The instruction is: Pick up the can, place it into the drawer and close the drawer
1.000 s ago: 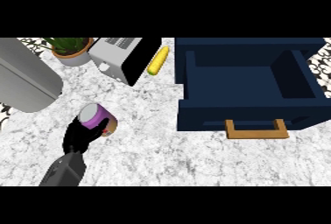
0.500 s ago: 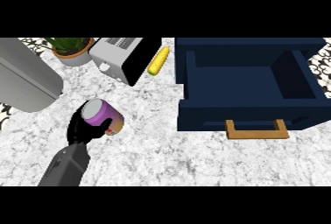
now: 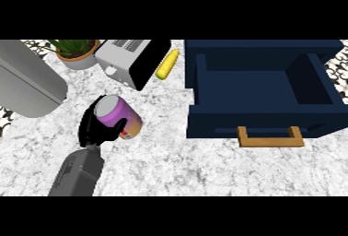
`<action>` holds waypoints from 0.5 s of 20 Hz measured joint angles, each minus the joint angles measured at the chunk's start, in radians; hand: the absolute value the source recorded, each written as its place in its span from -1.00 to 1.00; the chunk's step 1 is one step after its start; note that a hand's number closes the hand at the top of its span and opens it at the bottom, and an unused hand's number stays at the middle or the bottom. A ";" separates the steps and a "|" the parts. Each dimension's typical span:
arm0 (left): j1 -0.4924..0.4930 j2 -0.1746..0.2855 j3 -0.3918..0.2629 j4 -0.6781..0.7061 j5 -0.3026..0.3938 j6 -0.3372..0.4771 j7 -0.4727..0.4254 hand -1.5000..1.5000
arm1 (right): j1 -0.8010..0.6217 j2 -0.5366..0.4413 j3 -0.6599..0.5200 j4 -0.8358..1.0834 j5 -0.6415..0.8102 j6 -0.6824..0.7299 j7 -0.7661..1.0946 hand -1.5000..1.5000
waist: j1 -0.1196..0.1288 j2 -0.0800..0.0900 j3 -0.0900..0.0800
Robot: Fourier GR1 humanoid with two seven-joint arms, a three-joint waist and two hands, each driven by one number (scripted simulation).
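My left hand [image 3: 95,126] is shut on the can [image 3: 119,116], which has a purple body and a grey top. The can leans in the grip at the counter's left of middle, with the thumb across its near side and the fingers round its left side. The navy drawer [image 3: 204,83] stands pulled open at the right, its inside bare and its wooden handle [image 3: 270,137] facing me. Roughly a can's width of counter separates the can from the drawer's left wall. My right hand does not show.
A toaster [image 3: 129,62] stands at the back, with a corn cob [image 3: 167,64] beside it and a potted plant [image 3: 76,51] to its left. A big grey rounded body [image 3: 27,83] fills the left edge. White marble counter [image 3: 204,170] lies in front.
My left hand has carried the can slightly to the right and farther from me, nearer the drawer. The drawer has not moved.
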 measured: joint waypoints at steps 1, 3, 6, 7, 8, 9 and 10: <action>0.001 -0.005 -0.012 -0.028 0.000 0.011 0.009 1.00 | -0.003 0.002 0.006 -0.003 0.007 -0.002 0.003 -1.00 | 0.000 0.000 0.000; 0.013 -0.011 -0.053 -0.109 -0.004 0.054 0.037 1.00 | 0.005 0.005 0.004 -0.012 -0.002 -0.003 0.010 -1.00 | 0.001 0.000 0.000; 0.014 -0.012 -0.093 -0.225 -0.015 0.111 0.112 1.00 | 0.029 0.007 0.010 -0.036 -0.017 -0.013 0.015 -1.00 | 0.000 -0.001 0.000; 0.008 -0.008 -0.099 -0.257 -0.018 0.127 0.143 1.00 | 0.032 0.003 -0.002 -0.031 -0.027 -0.005 0.013 -1.00 | 0.000 -0.001 0.000; 0.002 -0.005 -0.105 -0.285 -0.022 0.141 0.168 1.00 | 0.024 -0.007 -0.007 -0.039 -0.043 -0.023 0.031 -1.00 | 0.000 -0.001 0.000; -0.016 -0.003 -0.108 -0.299 -0.025 0.154 0.192 1.00 | 0.023 -0.004 0.010 -0.036 -0.030 -0.029 0.020 -1.00 | -0.001 0.000 0.000; -0.029 -0.006 -0.119 -0.320 -0.034 0.174 0.217 1.00 | 0.031 -0.002 0.009 -0.030 -0.030 -0.021 0.009 -1.00 | -0.002 0.000 0.000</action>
